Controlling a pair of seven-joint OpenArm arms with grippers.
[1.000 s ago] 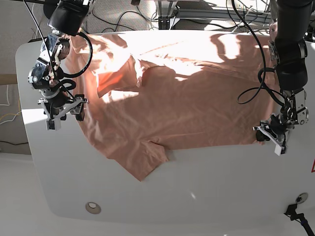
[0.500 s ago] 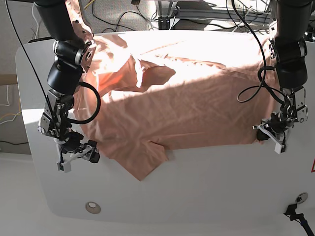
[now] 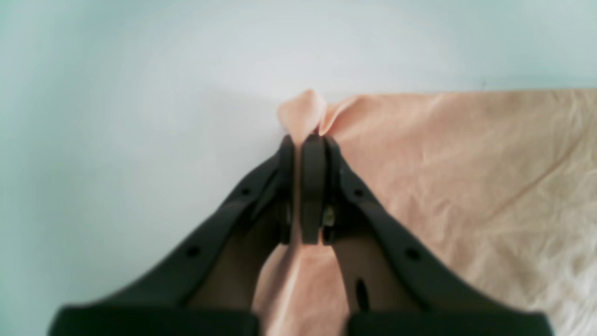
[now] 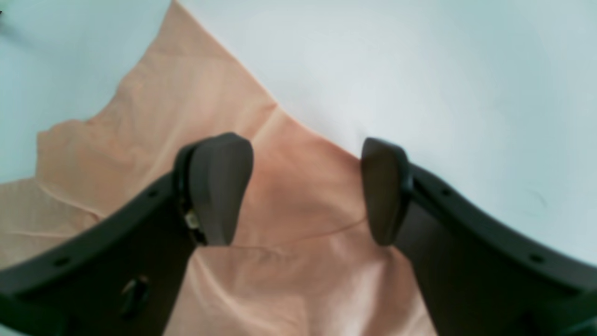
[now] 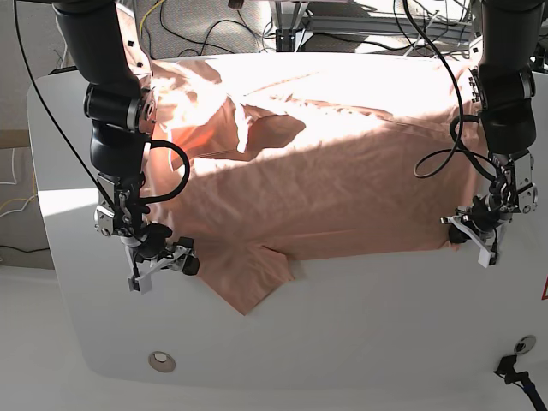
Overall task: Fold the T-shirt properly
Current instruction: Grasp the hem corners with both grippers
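Note:
The salmon-pink T-shirt [image 5: 325,180] lies spread and wrinkled across the white table [image 5: 360,342], with one sleeve [image 5: 253,287] pointing toward the near edge. At the shirt's right corner my left gripper [image 5: 473,241] is down on the table. In the left wrist view the left gripper [image 3: 303,140] is shut on a small pinch of the T-shirt [image 3: 443,163], and a bump of cloth pokes out past the tips. My right gripper [image 5: 158,265] hovers by the near-left sleeve. In the right wrist view the right gripper [image 4: 303,186] is open above the T-shirt [image 4: 140,140], holding nothing.
Near the table's front-left there is a round grommet hole [image 5: 161,361]. Cables and metal frame parts [image 5: 291,26] run behind the far edge. A black connector [image 5: 514,372] sits at the front right. The shirt's far edge reaches the back of the table.
My right arm swung down the shirt's left side to the near sleeve, jaws still open. My left gripper stayed at the right corner and closed on the cloth.

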